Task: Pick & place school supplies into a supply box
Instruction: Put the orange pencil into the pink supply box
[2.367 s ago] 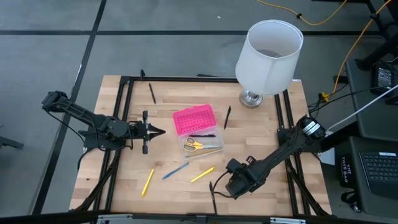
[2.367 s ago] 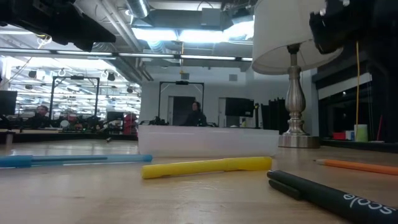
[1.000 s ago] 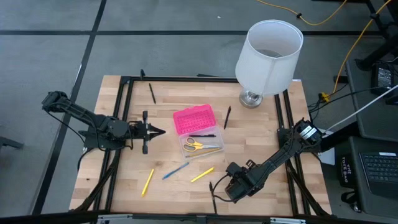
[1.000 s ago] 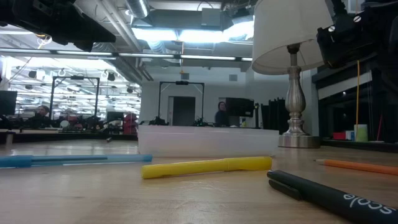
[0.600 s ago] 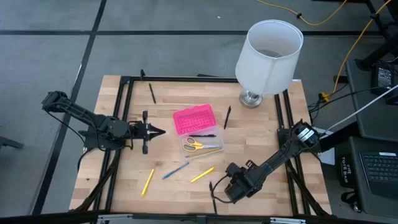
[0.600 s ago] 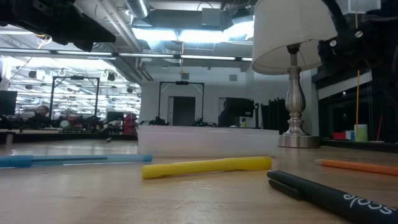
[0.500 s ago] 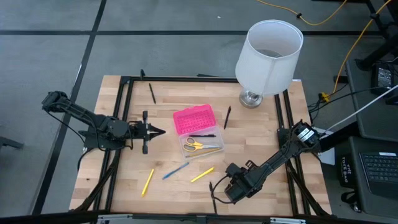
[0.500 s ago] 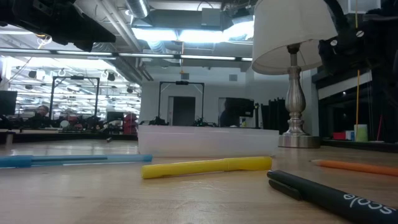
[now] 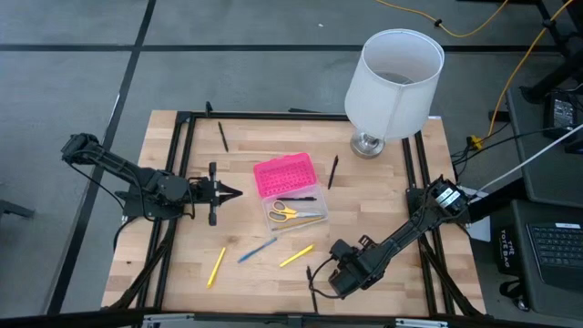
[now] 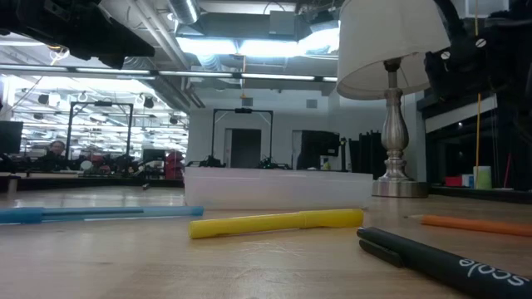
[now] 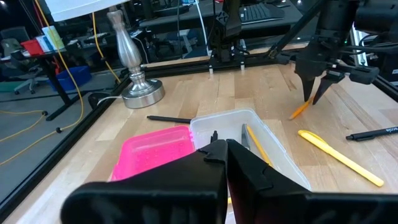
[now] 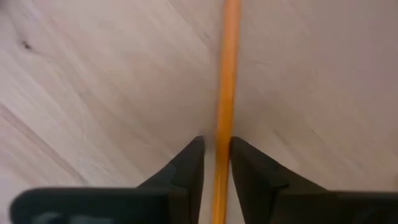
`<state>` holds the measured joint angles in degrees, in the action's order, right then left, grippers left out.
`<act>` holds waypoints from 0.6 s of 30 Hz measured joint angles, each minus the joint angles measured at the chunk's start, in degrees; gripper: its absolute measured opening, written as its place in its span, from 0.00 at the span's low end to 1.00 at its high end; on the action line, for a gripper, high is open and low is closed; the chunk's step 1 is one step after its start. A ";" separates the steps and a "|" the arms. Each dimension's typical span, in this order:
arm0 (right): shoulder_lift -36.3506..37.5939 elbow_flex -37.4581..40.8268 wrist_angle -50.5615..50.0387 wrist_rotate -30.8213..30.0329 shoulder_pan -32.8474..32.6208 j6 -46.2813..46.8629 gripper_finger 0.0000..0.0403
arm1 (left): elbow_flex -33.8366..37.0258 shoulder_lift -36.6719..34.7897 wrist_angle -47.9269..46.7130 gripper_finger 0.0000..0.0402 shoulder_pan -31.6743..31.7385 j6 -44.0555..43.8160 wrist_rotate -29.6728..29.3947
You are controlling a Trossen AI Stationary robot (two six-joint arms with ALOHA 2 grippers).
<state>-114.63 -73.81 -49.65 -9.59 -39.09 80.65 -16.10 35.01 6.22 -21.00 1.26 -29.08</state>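
- At the table's near edge, the right gripper [image 12: 216, 163] had sunk lower, fingers narrowed around the orange pencil [image 12: 226, 93] lying there.
- The supply box [image 9: 293, 211] sat mid-table; pickup looked imminent.
- The left gripper [image 9: 230, 192] waited pinched together beside it.

Low view: clear supply box [image 10: 278, 189] mid-table. Yellow pen [image 10: 277, 222] lies just in front of it, blue pen [image 10: 100, 213] to the left, black pen [image 10: 440, 262] near right, orange pencil [image 10: 474, 223] far right. Lamp [image 10: 395, 100] behind, at right.
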 joint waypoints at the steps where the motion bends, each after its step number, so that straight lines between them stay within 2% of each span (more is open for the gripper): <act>1: -0.02 -0.01 0.02 0.02 0.00 -0.02 0.17 | 0.00 -0.01 0.00 0.01 0.00 0.00 0.00; 9: -0.09 0.01 -0.91 0.67 0.02 -0.30 0.05 | 0.00 -0.01 0.00 0.01 -0.01 0.00 0.00; 18: 1.09 0.27 -1.24 2.29 0.10 -1.71 0.09 | 0.00 -0.01 0.00 0.01 0.01 0.00 0.00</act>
<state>-113.54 -73.54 -50.88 -7.30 -39.00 78.94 -16.10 35.00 6.22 -20.99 1.26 -29.08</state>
